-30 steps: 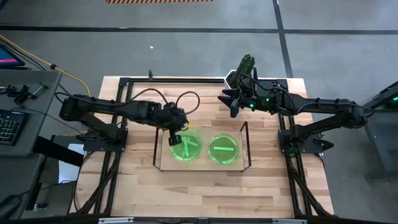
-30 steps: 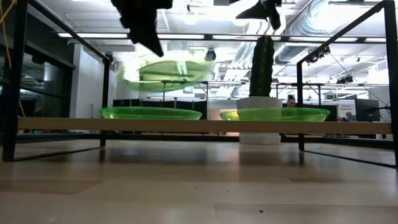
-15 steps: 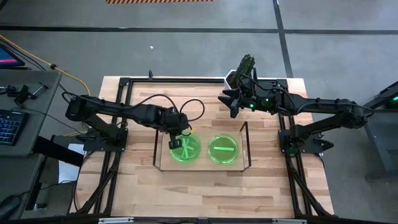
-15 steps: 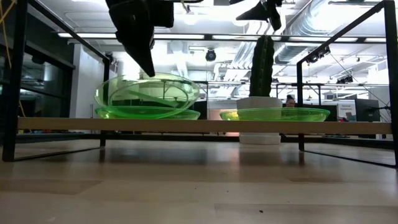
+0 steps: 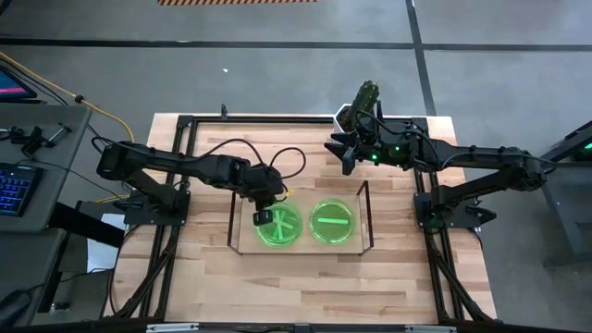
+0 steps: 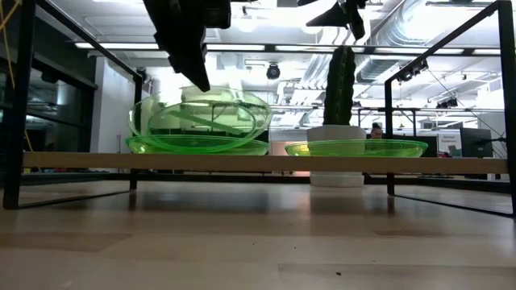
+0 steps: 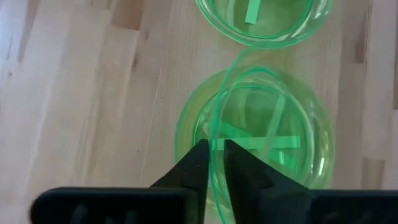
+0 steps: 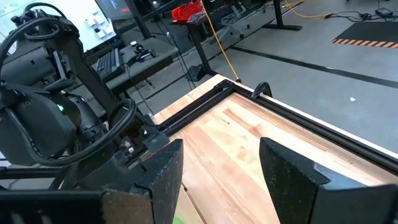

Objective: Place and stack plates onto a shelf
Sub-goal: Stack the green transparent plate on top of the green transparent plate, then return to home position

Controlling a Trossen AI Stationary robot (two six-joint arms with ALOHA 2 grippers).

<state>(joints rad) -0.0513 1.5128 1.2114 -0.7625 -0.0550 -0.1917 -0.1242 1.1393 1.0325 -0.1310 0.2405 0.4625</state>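
High view — shelf [image 5: 365, 220] at the table's [image 5: 213, 277] middle, two green plate spots on it. Left gripper [image 5: 263, 215] sits over the left stack's [image 5: 282, 225] far-left edge; single plate [image 5: 334, 222] lies to its right. Right gripper [image 5: 339, 148] hangs beside the cactus [image 5: 366, 96], well apart from the shelf.

Low view — tilted plate [image 6: 201, 121] leans on the flat plate [image 6: 197, 146] beneath, dark left gripper [image 6: 197, 76] touching its upper rim.

Left wrist view — fingers [image 7: 193, 168] just opening around the tilted plate's rim [image 7: 219, 134], plate extending beyond the fingertips.

Right wrist view — fingers [image 8: 165, 171] spread wide, holding nothing.

No readable writing on any item.
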